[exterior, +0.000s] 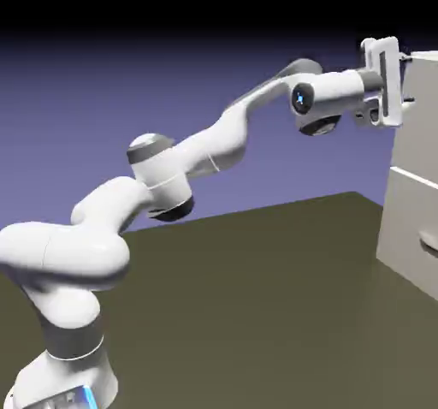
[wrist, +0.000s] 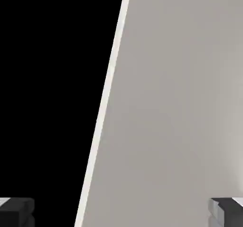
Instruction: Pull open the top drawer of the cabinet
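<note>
Drawer-pulling has not begun: the tall pale beige-white cabinet sits at three o'clock, its flat-fronted top drawer apparently unopened. The white arm's two-finger gripper, at two o'clock against the drawer's upper corner, gapes wide and empty. Finding the handle, clamping and pulling all remain.

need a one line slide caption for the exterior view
White Franka arm stretched upward across the table, its open gripper at the top drawer of the pale cabinet.

A dark olive bench carries the scene. The cabinet stands at its right edge. The robot's base sits at lower left.
</note>
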`<action>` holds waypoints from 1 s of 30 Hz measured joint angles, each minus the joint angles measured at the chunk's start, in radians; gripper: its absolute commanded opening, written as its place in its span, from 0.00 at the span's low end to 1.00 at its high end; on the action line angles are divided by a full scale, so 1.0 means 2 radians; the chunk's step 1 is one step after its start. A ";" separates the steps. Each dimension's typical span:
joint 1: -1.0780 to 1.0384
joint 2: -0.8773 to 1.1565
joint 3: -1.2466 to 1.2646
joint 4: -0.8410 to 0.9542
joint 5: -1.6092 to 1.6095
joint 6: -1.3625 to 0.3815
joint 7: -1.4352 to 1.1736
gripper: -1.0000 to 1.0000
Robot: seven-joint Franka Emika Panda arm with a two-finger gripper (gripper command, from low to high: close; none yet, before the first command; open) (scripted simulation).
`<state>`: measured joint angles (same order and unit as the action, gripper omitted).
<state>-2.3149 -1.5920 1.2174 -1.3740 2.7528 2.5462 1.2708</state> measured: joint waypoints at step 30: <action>-0.046 -0.031 0.011 0.024 0.056 -0.013 0.022 0.00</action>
<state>-2.4069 -1.6531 1.2400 -1.3257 2.8647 2.5212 1.3140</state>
